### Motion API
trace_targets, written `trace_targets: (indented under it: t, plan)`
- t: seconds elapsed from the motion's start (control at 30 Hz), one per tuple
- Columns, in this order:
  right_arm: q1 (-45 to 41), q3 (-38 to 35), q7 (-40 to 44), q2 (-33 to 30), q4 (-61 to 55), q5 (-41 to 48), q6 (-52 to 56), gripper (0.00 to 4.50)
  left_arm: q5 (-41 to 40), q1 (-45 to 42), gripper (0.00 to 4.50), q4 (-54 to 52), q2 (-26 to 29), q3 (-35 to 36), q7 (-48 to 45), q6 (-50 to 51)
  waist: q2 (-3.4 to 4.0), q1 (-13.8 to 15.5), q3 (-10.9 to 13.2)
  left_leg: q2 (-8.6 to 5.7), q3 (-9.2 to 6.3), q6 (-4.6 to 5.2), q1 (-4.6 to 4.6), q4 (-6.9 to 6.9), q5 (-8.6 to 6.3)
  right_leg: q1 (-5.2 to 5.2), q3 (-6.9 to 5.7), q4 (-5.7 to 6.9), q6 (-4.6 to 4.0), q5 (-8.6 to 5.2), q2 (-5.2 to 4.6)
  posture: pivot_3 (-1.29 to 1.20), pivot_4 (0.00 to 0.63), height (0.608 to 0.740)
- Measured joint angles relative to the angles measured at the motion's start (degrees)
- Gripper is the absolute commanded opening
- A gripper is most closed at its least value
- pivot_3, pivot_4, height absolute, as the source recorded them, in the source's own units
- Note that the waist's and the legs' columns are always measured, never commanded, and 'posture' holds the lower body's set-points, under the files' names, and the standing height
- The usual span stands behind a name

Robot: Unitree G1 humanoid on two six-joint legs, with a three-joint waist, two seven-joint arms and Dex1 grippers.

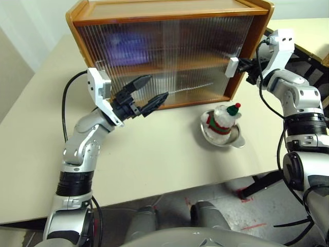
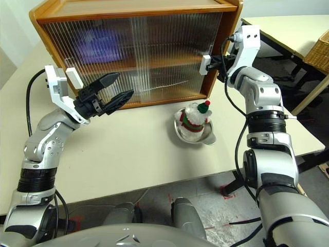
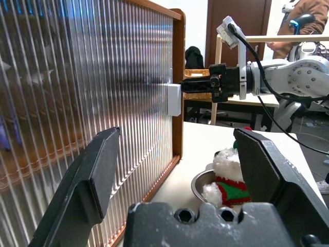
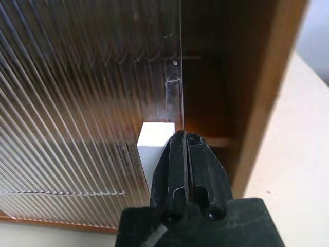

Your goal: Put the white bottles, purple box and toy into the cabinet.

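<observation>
Ribbed translucent cabinet (image 1: 169,51) doors, fluffy toy (image 1: 224,119) in metal dish (image 1: 232,140)

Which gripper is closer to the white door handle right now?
Right. The right gripper, shut, sits at the white handle on the cabinet door's right edge. The left gripper, open, hovers apart at the door's left part.

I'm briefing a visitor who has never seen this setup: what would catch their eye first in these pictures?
Probably the big orange-brown cabinet at the back of the table, with a purple blur showing behind its ribbed doors. Next, the right gripper, shut, at the white handle on the cabinet's right edge. Then the snowman toy sitting in a metal dish in front, with the open left gripper hovering to its left.
</observation>
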Motion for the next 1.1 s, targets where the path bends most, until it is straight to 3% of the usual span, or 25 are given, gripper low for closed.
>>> trace_targets:
  t: [0.5,1.1]
  plan:
    - [0.30,3.34,-1.72,7.45,-9.31,-0.04,8.30,0.03,0.06,0.00,4.50,0.01,-0.01,0.00,-0.01,-0.43,0.03,-0.27,-0.01,0.03,0.01,-0.18,0.08,-0.03,-0.11,-0.03,-0.02,0.11,-0.04,0.00,0.00,0.03,0.000,0.740]
    - [-3.90,7.80,-0.96,18.64,-4.12,-0.06,8.52,0.03,0.14,1.70,4.50,-0.49,0.12,0.20,0.98,-0.93,0.07,-0.23,0.02,0.04,-0.03,-0.27,0.06,-0.04,-0.16,-0.13,-0.06,0.24,-0.10,0.00,0.02,0.06,0.000,0.740]
